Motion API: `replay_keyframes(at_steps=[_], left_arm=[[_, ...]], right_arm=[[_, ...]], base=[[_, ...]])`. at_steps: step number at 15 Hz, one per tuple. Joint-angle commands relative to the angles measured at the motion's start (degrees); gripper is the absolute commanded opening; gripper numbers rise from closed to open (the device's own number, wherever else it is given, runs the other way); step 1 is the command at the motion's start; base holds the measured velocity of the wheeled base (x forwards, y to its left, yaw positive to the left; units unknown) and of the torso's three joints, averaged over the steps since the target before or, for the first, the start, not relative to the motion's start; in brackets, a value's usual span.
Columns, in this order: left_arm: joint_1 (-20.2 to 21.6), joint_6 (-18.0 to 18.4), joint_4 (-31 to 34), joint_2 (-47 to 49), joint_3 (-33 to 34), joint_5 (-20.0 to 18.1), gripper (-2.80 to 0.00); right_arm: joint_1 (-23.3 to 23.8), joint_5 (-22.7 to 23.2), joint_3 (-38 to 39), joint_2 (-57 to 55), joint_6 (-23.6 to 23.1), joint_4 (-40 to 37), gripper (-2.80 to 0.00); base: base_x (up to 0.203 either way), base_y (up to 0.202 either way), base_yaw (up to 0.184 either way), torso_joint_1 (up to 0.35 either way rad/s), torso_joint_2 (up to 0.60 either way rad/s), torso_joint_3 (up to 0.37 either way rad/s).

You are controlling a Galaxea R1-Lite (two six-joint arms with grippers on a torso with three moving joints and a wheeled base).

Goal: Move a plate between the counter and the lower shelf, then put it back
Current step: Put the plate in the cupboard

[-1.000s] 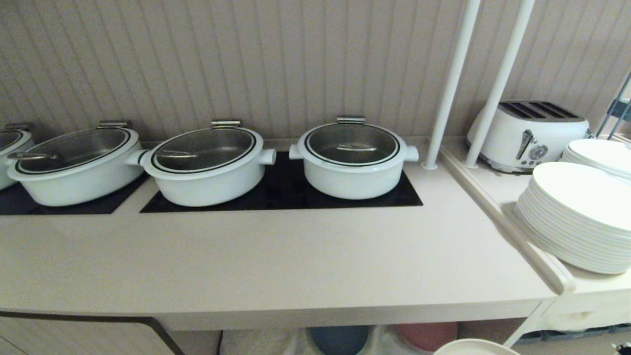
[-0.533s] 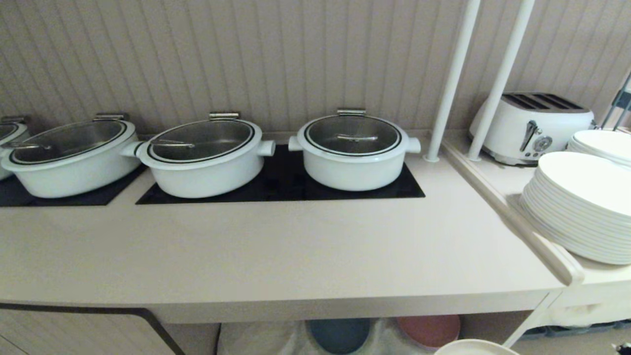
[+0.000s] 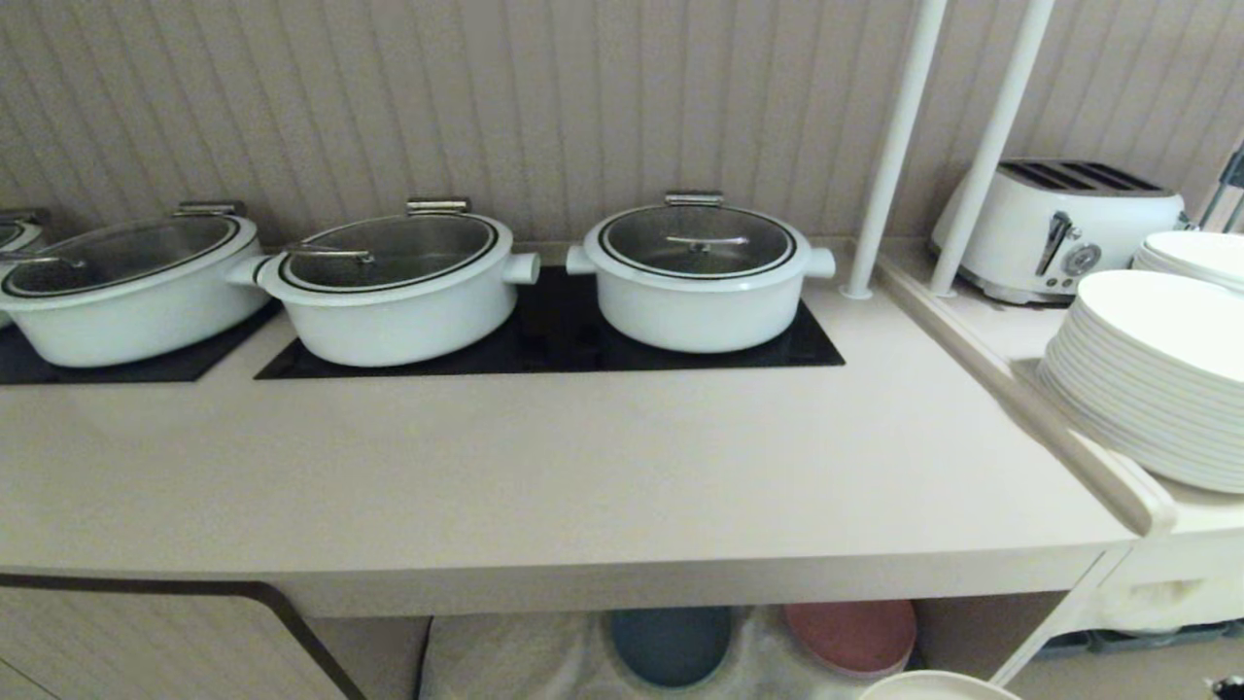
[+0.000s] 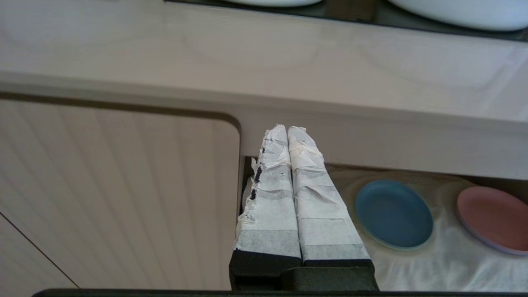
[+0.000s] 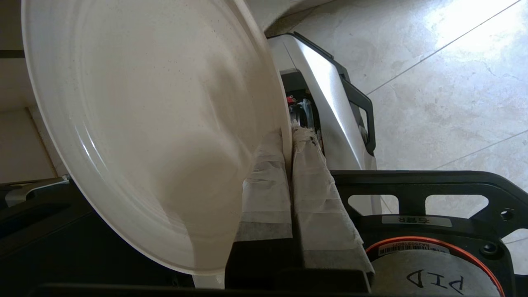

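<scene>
Right gripper (image 5: 288, 136) pinched on the rim of the small round cream-beige plate (image 5: 136, 123), below the front edge of the long pale beige counter (image 3: 544, 457). Left gripper (image 4: 287, 132) closed, empty, before the cloth-floored lower shelf (image 4: 433, 264) with its blue plate (image 4: 393, 213) and pink plate (image 4: 495, 216).

Four lidded white pots (image 3: 696, 277) stand on black hobs; a toaster (image 3: 1059, 228) and stacked white plates (image 3: 1152, 374) sit rightward; blue (image 3: 671, 644) and pink (image 3: 851, 634) plates lie below.

Cream plate (image 5: 136, 123), rim pinched in right gripper (image 5: 288, 144), below counter (image 3: 544, 467) edge.
</scene>
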State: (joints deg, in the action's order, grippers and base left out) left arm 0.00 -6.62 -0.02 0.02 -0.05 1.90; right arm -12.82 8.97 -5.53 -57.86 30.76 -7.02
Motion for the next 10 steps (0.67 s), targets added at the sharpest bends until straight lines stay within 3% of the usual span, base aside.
replay_keyframes(at_steps=[1,10], left_arm=[[0.0,-0.06,0.02,-0.02,-0.04,0.03,-2.8],[0.0,-0.06,0.02,-0.02,-0.01,0.03,-2.8]], right_arm=[[-0.01,0.08,0.0,-0.24,0.18,-0.1,-2.8],[-0.1,0.08,0.0,-1.03,0.18,-0.01,-2.8]], base=[[0.0,0.0,0.0,-0.183,0.37,0.173],[0.0,0.0,0.0,-0.247,0.49,0.244]])
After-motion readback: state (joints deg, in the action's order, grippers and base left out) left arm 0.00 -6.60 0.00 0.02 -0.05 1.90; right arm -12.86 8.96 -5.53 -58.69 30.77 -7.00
